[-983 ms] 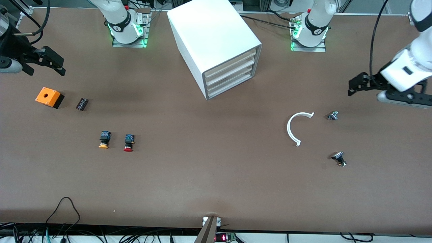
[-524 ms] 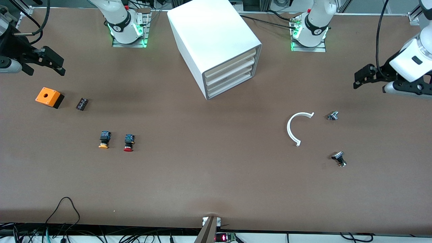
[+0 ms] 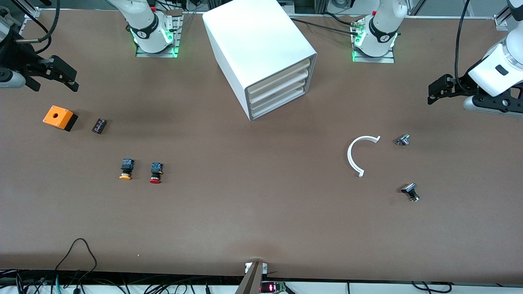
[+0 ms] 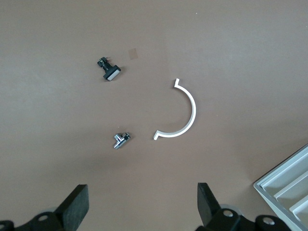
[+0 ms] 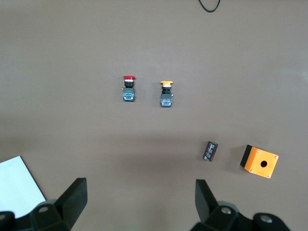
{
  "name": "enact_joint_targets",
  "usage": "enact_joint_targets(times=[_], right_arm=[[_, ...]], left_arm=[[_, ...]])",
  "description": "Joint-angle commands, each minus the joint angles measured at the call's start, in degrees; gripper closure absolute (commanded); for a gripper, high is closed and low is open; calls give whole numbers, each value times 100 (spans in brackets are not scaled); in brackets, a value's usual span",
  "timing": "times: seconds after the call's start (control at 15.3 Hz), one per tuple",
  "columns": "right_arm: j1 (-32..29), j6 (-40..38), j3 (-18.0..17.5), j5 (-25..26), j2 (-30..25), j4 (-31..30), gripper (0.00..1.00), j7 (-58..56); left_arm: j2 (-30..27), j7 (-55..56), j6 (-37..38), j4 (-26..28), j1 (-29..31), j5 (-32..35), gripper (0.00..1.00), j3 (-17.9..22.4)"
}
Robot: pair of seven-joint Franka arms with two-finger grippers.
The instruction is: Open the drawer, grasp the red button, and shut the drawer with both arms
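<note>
The white cabinet [image 3: 261,49] stands at the table's middle near the arm bases, with all four drawers shut. The second-highest drawer [image 3: 281,83] sits flush. The red-capped button [image 3: 155,173] lies on the table beside a yellow-capped one [image 3: 126,169]. It also shows in the right wrist view [image 5: 128,89]. My right gripper [image 3: 69,79] is open and empty over the table at the right arm's end, near the orange box [image 3: 59,117]. It shows open in its own view [image 5: 141,192]. My left gripper [image 3: 434,93] is open and empty over the table at the left arm's end [image 4: 143,197].
A small black part [image 3: 99,125] lies beside the orange box. A white half ring [image 3: 354,155], a silver part [image 3: 403,140] and a black part [image 3: 410,192] lie toward the left arm's end. A cable loops at the table's front edge [image 3: 79,249].
My left gripper has drawn back toward the left arm's end of the table and risen a little. The right arm has not moved.
</note>
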State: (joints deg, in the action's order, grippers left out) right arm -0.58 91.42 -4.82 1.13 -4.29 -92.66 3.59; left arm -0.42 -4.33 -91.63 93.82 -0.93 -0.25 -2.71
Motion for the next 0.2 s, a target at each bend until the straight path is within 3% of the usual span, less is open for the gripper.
enact_joint_targets(times=[0.0,0.13], right_arm=[[-12,-36,-10,1,-81,29,1,-69],[-12,-63,-10,1,-81,29,1,-113]], left_arm=[[130,-103,101,-267,-39,139,1,-62],[130,-103,101,-267,-39,139,1,-63]])
